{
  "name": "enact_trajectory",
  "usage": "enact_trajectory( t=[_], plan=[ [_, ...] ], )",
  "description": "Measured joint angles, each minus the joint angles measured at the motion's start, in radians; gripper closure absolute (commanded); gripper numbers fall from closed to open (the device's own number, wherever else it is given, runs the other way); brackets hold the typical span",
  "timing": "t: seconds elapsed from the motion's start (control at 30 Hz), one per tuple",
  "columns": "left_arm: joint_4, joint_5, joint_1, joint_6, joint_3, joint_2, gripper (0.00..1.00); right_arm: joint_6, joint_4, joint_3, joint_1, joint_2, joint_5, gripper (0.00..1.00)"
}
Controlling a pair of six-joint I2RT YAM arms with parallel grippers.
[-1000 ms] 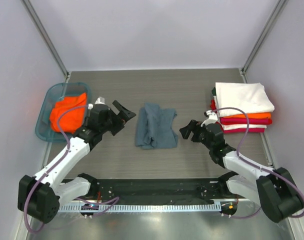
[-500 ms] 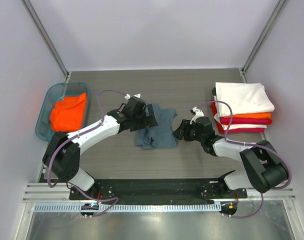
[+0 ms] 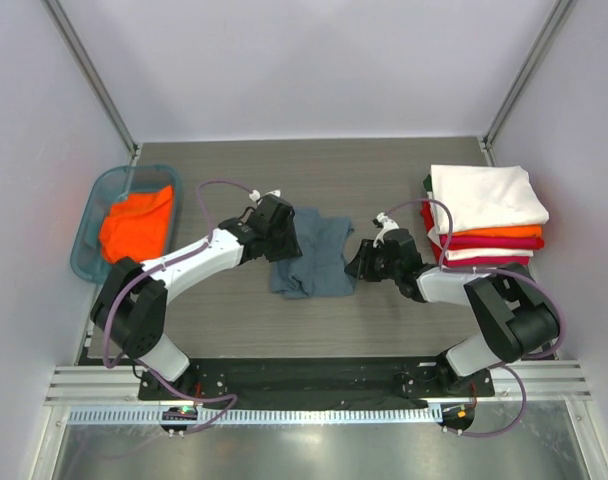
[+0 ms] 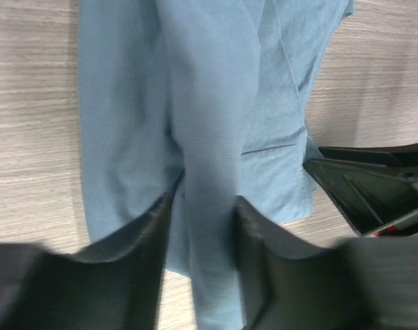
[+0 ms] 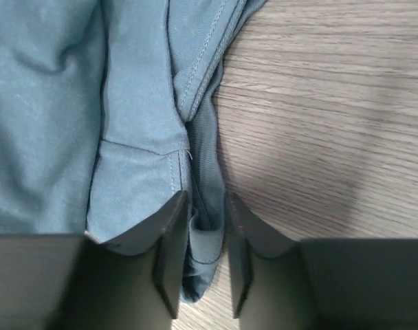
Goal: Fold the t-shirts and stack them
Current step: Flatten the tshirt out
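A slate blue-grey t-shirt (image 3: 319,258) lies crumpled in the middle of the table. My left gripper (image 3: 287,240) sits at its left edge, and in the left wrist view the gripper (image 4: 203,265) is shut on a raised fold of the blue-grey cloth (image 4: 209,103). At the shirt's right edge, my right gripper (image 3: 356,262) pinches the bunched hem; the right wrist view has the gripper (image 5: 204,258) shut on that hem of the shirt (image 5: 58,103). Folded t-shirts form a stack (image 3: 484,195) at the right, white on top, with orange and red beneath.
A teal plastic basket (image 3: 89,215) at the left table edge holds an orange t-shirt (image 3: 134,222). Metal frame posts stand at the back corners. Wood-grain tabletop (image 5: 319,103) shows beside the shirt. The right arm's black gripper body (image 4: 374,185) shows in the left wrist view.
Both arms swung inward from beside the shirt to its left and right edges. Both grippers went from wide open to closed onto folds of the blue-grey shirt.
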Motion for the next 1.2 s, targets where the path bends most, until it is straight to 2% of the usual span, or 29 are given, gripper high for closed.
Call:
enact_trajectory(
  t=[0.03, 0.07, 0.1, 0.17, 0.37, 0.5, 0.57, 0.6, 0.63, 0.67, 0.77, 0.8, 0.83, 0.87, 0.9, 0.97, 1.07, 1.1, 1.13, 1.2],
  plan=[
    [0.002, -0.001, 0.0, 0.001, 0.0, 0.0, 0.74, 0.0, -0.002, 0.003, 0.0, 0.005, -0.002, 0.72],
    [0.003, -0.002, 0.0, 0.0, 0.0, 0.0, 0.9, 0.0, -0.003, 0.006, 0.0, 0.009, -0.006, 0.83],
    [0.004, -0.005, 0.0, -0.001, 0.0, 0.0, 1.0, -0.005, -0.005, 0.008, 0.0, 0.013, -0.01, 0.89],
    [0.0, -0.021, 0.0, 0.006, 0.001, -0.001, 1.0, -0.002, -0.008, 0.009, 0.0, 0.017, -0.018, 0.99],
    [-0.098, -0.149, 0.033, 0.018, 0.011, -0.083, 1.0, -0.003, -0.042, 0.005, 0.0, -0.019, 0.013, 0.99],
    [-0.124, -0.222, 0.138, 0.005, -0.048, -0.26, 1.0, -0.003, -0.056, -0.043, 0.0, -0.182, 0.102, 0.99],
    [-0.151, -0.278, 0.202, -0.021, -0.108, -0.37, 0.76, -0.002, -0.061, -0.071, 0.001, -0.28, 0.174, 0.99],
    [-0.158, -0.306, 0.229, -0.033, -0.142, -0.421, 0.57, 0.001, -0.061, -0.084, 0.001, -0.322, 0.209, 0.99],
    [-0.17, -0.332, 0.25, -0.044, -0.179, -0.467, 0.19, 0.004, -0.062, -0.105, 0.002, -0.377, 0.25, 0.99],
    [-0.187, -0.356, 0.262, -0.051, -0.217, -0.513, 0.12, 0.006, -0.063, -0.122, 0.002, -0.421, 0.278, 0.99],
    [-0.217, -0.397, 0.266, -0.087, -0.296, -0.601, 0.05, 0.011, -0.063, -0.179, 0.002, -0.546, 0.348, 0.97],
    [-0.226, -0.403, 0.266, -0.089, -0.311, -0.616, 0.05, 0.011, -0.063, -0.196, 0.002, -0.58, 0.363, 0.92],
    [-0.232, -0.403, 0.266, -0.089, -0.318, -0.622, 0.05, 0.011, -0.064, -0.21, 0.002, -0.604, 0.376, 0.84],
    [-0.233, -0.4, 0.266, -0.084, -0.319, -0.623, 0.07, 0.012, -0.067, -0.219, 0.002, -0.62, 0.386, 0.61],
    [-0.228, -0.391, 0.266, -0.078, -0.319, -0.621, 0.09, 0.019, -0.069, -0.224, 0.002, -0.631, 0.394, 0.54],
    [-0.22, -0.361, 0.261, -0.055, -0.311, -0.595, 0.1, 0.011, -0.069, -0.229, 0.002, -0.638, 0.41, 0.46],
    [-0.208, -0.335, 0.215, -0.018, -0.269, -0.506, 0.1, 0.007, -0.077, -0.221, 0.002, -0.622, 0.423, 0.45],
    [-0.209, -0.333, 0.19, -0.004, -0.25, -0.472, 0.11, 0.007, -0.085, -0.213, 0.002, -0.61, 0.426, 0.48],
    [-0.208, -0.334, 0.161, 0.007, -0.225, -0.433, 0.11, 0.006, -0.101, -0.198, 0.002, -0.591, 0.428, 0.55],
    [-0.203, -0.332, 0.113, 0.029, -0.185, -0.372, 0.11, 0.002, -0.132, -0.151, 0.002, -0.53, 0.425, 0.57]
  ],
)
